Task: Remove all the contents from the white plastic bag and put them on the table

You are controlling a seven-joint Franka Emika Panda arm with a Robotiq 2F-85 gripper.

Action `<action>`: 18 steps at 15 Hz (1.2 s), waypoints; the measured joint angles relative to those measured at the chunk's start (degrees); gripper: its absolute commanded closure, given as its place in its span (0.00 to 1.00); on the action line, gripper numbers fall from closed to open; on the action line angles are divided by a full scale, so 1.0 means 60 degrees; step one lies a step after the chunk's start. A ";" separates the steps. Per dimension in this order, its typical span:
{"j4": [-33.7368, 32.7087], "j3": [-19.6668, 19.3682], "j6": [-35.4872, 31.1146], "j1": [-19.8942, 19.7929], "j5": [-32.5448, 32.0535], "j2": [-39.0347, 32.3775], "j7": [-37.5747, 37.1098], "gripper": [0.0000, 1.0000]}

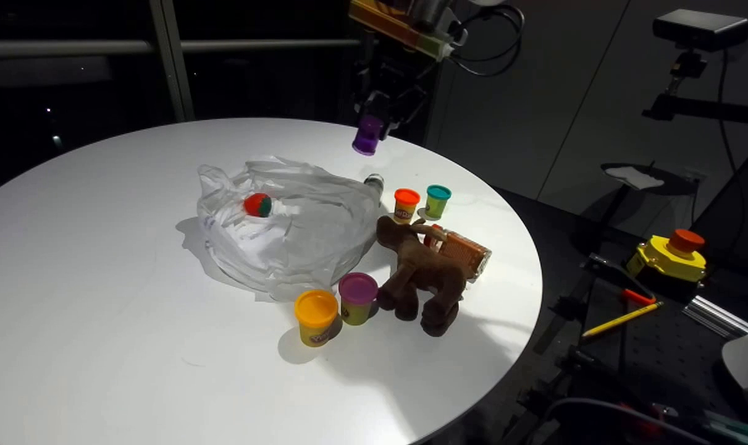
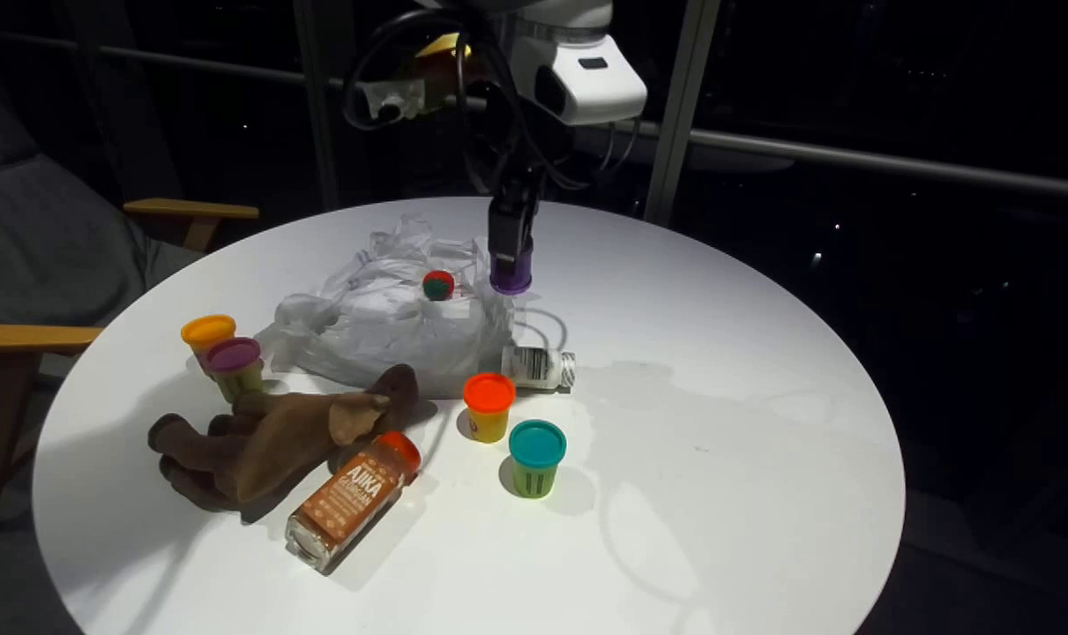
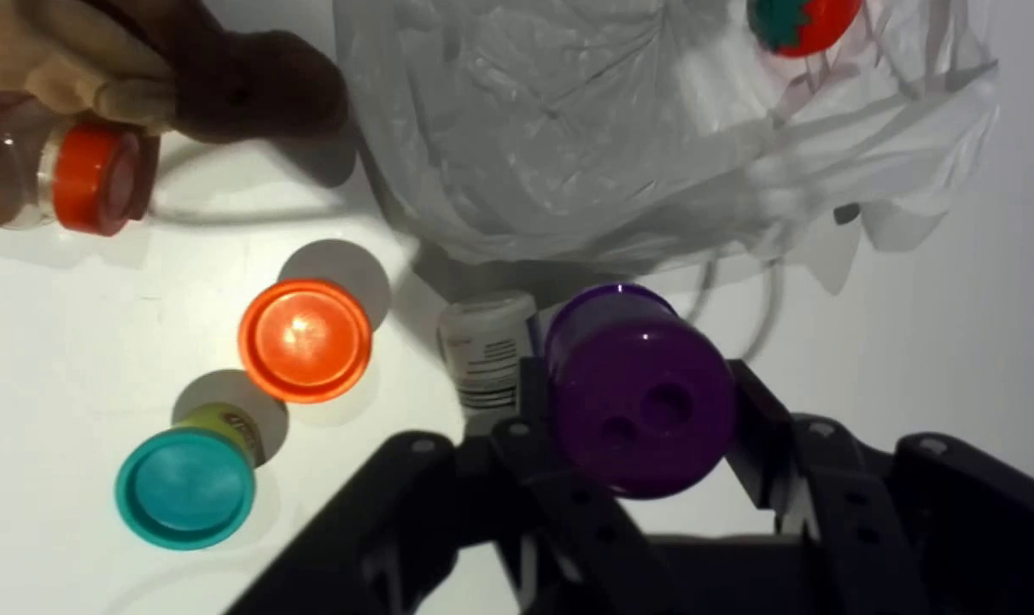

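The white plastic bag (image 1: 343,228) lies crumpled on the round white table, its mouth spread open. A red strawberry-like item with a green end (image 1: 257,205) lies in or on the bag; it also shows in the wrist view (image 3: 805,24). My gripper (image 3: 642,389) is shut on a purple cylinder (image 3: 640,342) with two holes in its near end. The gripper holds it above the table beside the bag, as both exterior views show (image 1: 367,136) (image 2: 511,272). A white bottle (image 2: 534,367) lies on its side against the bag's edge. Deeper folds of the bag are hidden.
An orange-lidded tub (image 2: 489,406) and a teal-lidded tub (image 2: 536,459) stand near the bag. A brown plush animal (image 1: 423,272) and a spice bottle (image 2: 353,503) lie together. A yellow tub (image 1: 316,318) and a purple-lidded tub (image 1: 357,300) stand beside the plush.
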State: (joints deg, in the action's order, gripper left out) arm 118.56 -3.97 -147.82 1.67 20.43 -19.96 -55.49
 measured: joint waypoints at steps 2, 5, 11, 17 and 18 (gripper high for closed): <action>0.1078 -0.0068 -0.0572 -0.0421 0.0524 0.0612 0.0088 0.75; 0.2492 -0.0311 -0.0916 -0.0983 0.0915 0.1654 0.0381 0.75; 0.2805 -0.0458 -0.0785 -0.1220 0.0692 0.2327 0.0594 0.75; 0.1368 -0.0378 -0.0019 -0.0798 -0.0746 0.1032 0.0036 0.75; 0.1066 -0.0412 0.0113 -0.0741 -0.1024 0.0693 -0.0150 0.75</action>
State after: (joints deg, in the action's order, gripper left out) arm 124.96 -6.44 -147.14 -2.78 14.28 -15.80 -56.39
